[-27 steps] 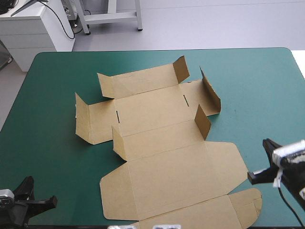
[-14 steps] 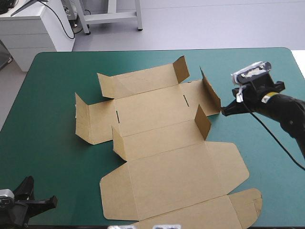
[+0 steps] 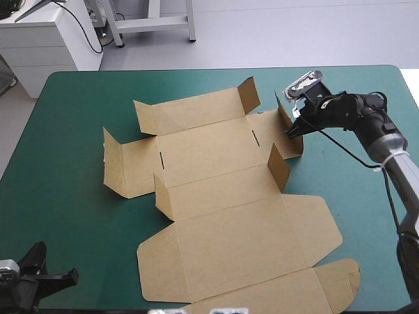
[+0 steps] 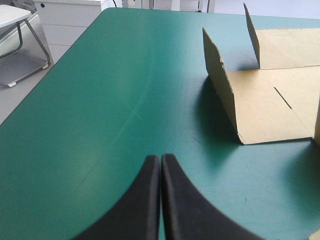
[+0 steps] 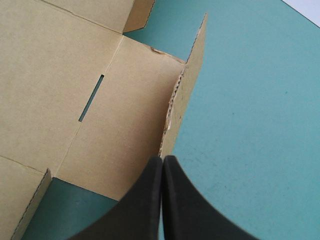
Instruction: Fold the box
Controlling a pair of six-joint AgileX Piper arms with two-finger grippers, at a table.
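Note:
The brown box [image 3: 222, 196] lies as a cut sheet in the middle of the table, with several short flaps standing up. My right gripper [image 3: 289, 133] is shut, and its tip is close to the top edge of the raised flap [image 3: 288, 121] on the box's right side. In the right wrist view the gripper [image 5: 162, 159] points to that flap [image 5: 187, 95] at its near end, with the slotted panel [image 5: 115, 115] beside it. My left gripper [image 3: 72, 276] rests shut at the table's near left corner. In its own view the gripper [image 4: 160, 157] points along the cover toward the box's left raised flap [image 4: 220, 70].
The teal-green cover [image 3: 65, 131] shows in a wide band left of the box and a narrower one on the right, under my right arm. The box's near tab [image 3: 327, 281] reaches the table's near edge.
My right arm has swung from the table's near right edge up to the box's right flap, and its tip is now close to that flap. The left arm and the box have not moved.

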